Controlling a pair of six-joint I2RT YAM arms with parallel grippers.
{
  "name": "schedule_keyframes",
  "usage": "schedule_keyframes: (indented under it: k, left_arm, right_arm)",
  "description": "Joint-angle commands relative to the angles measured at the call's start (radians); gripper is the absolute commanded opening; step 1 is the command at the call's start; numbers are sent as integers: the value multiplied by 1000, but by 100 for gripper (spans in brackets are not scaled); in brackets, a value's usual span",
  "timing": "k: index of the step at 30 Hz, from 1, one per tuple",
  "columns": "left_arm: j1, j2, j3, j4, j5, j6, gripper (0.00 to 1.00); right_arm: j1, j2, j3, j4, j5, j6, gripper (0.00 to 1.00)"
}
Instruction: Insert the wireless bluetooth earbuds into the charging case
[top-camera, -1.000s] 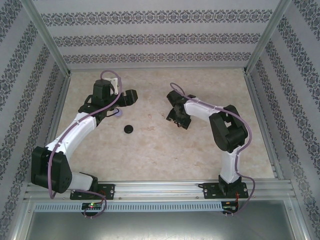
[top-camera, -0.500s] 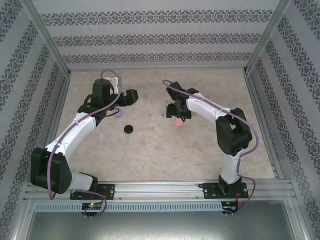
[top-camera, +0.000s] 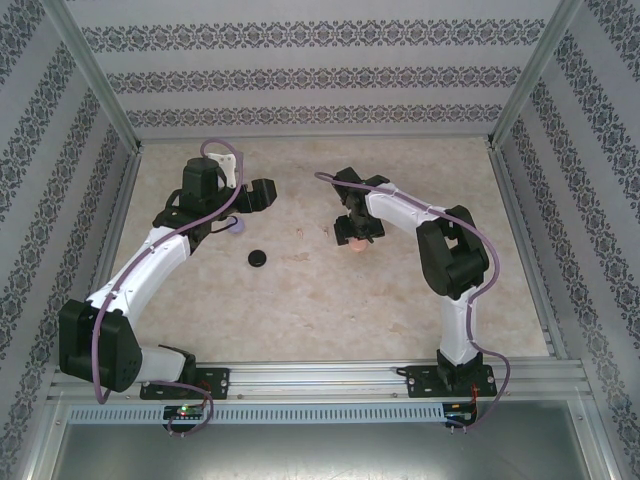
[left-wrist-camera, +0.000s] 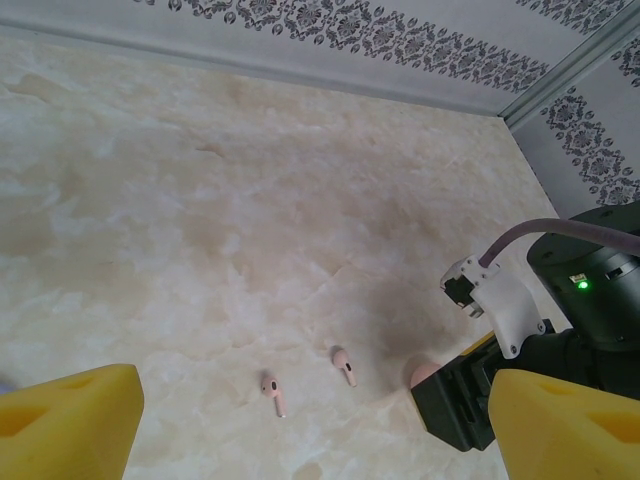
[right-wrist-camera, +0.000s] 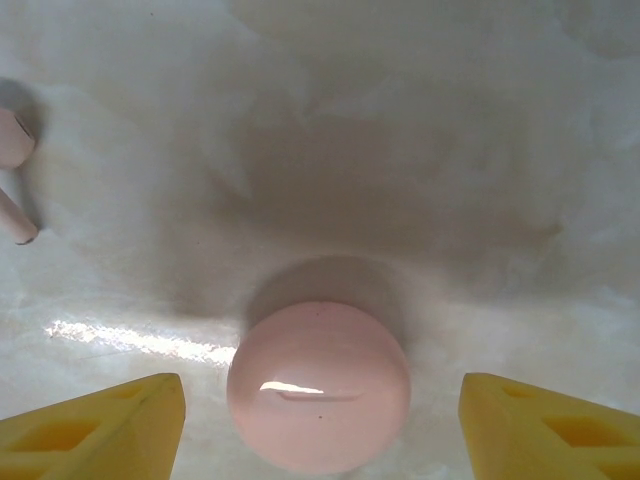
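A closed, round pale pink charging case (right-wrist-camera: 318, 388) lies on the marble table between the wide-apart yellow fingers of my right gripper (right-wrist-camera: 320, 418), which is open and not touching it. In the top view the right gripper (top-camera: 353, 230) hovers over this case (top-camera: 356, 244). Two pale pink earbuds (left-wrist-camera: 272, 393) (left-wrist-camera: 344, 364) lie loose just left of it; one earbud (right-wrist-camera: 14, 140) shows at the left edge of the right wrist view. My left gripper (left-wrist-camera: 315, 435) is open and empty, held above the table facing them. The black and purple earbuds are out of view.
A black round case (top-camera: 258, 258) sits on the table in front of the left arm. A light purple case (top-camera: 236, 226) peeks out beside the left forearm. Patterned walls and metal posts enclose the table on three sides.
The right gripper has turned and shifted slightly, and the pink case that was hidden beneath it a second ago now shows at its tip. The left arm has hardly moved.
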Motion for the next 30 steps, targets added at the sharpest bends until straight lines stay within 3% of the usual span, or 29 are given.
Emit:
schedule_keyframes:
  k: [1, 18, 30]
  left_arm:
    - [1, -25, 31, 6, 15, 22, 89]
    - [-1, -27, 13, 17, 16, 23, 89]
    - [-2, -31, -65, 109, 47, -12, 89]
  right_arm:
    - [-10, 27, -19, -3, -13, 8, 71]
    - [-13, 76, -37, 29, -31, 47, 61]
    - [-13, -42, -137, 94, -90, 134, 37]
